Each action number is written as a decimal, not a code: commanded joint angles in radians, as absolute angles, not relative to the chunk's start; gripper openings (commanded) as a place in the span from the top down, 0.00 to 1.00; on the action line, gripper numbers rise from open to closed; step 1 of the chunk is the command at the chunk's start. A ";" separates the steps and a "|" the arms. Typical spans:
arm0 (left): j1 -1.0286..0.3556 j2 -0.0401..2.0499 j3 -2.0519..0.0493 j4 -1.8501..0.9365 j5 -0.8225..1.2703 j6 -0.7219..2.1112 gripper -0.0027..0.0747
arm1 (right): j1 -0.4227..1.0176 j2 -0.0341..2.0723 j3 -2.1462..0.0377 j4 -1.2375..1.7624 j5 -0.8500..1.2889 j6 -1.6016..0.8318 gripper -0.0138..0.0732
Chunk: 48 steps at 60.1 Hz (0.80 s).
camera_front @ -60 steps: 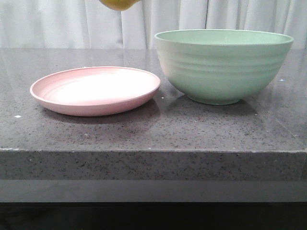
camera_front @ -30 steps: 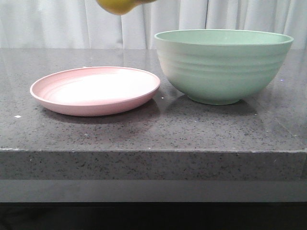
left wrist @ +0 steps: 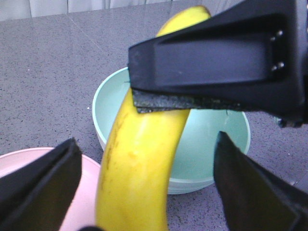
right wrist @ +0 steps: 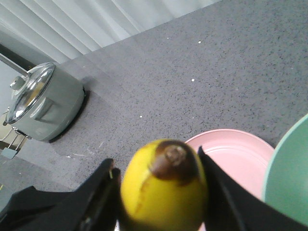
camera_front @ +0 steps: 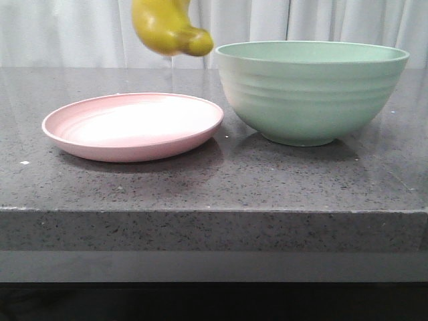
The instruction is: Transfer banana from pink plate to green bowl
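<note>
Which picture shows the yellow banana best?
The left wrist view. There the banana fills the middle, showing its long curved side with the green bowl behind. The right wrist view shows only its dark tip between the fingers. The front view catches just its lower end up high.

The front view sits low, near level with the surface (camera_front: 214, 180), facing the curtain (camera_front: 80, 33) close behind. The left wrist view looks down from close above the banana (left wrist: 139, 159) onto the bowl (left wrist: 211, 144) and plate (left wrist: 86, 192). The right wrist view looks down past the banana's tip. All three share banana, plate and bowl.
</note>
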<state>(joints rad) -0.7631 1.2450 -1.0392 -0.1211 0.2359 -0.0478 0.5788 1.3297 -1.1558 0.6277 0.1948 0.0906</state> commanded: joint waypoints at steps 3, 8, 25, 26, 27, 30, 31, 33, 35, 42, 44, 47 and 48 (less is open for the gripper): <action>-0.771 1.213 -1.072 -0.132 0.158 -0.050 0.19 | 0.575 1.299 -1.190 0.631 0.125 0.079 0.78; -0.771 1.213 -1.072 -0.132 0.158 -0.050 0.19 | 0.572 1.299 -1.190 0.626 0.110 0.078 0.78; -0.771 1.213 -1.072 -0.132 0.160 -0.050 0.19 | 0.430 1.299 -1.190 0.587 0.000 0.000 0.78; -0.771 1.213 -1.072 -0.132 0.160 -0.050 0.19 | 0.413 1.299 -1.190 0.587 -0.007 -0.007 0.78; -0.771 1.213 -1.072 -0.132 0.160 -0.050 0.19 | 0.402 1.299 -1.190 0.587 -0.009 -0.018 0.78; -0.771 1.213 -1.072 -0.132 0.160 -0.050 0.19 | 0.364 1.299 -1.190 0.586 -0.008 -0.040 0.78; -0.771 1.213 -1.072 -0.132 0.160 -0.050 0.19 | 0.350 1.299 -1.190 0.586 -0.006 -0.045 0.78; -0.771 1.213 -1.072 -0.132 0.160 -0.050 0.19 | 0.334 1.299 -1.190 0.586 0.000 -0.059 0.78; -0.771 1.213 -1.072 -0.132 0.162 -0.050 0.19 | 0.317 1.299 -1.190 0.586 0.000 -0.070 0.78; -0.771 1.213 -1.072 -0.132 0.168 -0.050 0.19 | 0.293 1.299 -1.190 0.584 0.008 -0.118 0.78; -0.771 1.213 -1.072 -0.132 0.168 -0.050 0.20 | 0.293 1.299 -1.190 0.584 0.008 -0.138 0.78; -0.771 1.213 -1.072 -0.132 0.168 -0.050 0.23 | 0.293 1.299 -1.190 0.584 0.008 -0.161 0.78; -0.771 1.213 -1.072 -0.132 0.168 -0.050 0.25 | 0.293 1.299 -1.190 0.584 0.008 -0.165 0.78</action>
<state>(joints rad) -0.7631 1.2450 -1.0392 -0.1211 0.2359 -0.0478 0.2997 1.3297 -1.1558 0.5864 0.0797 -0.1182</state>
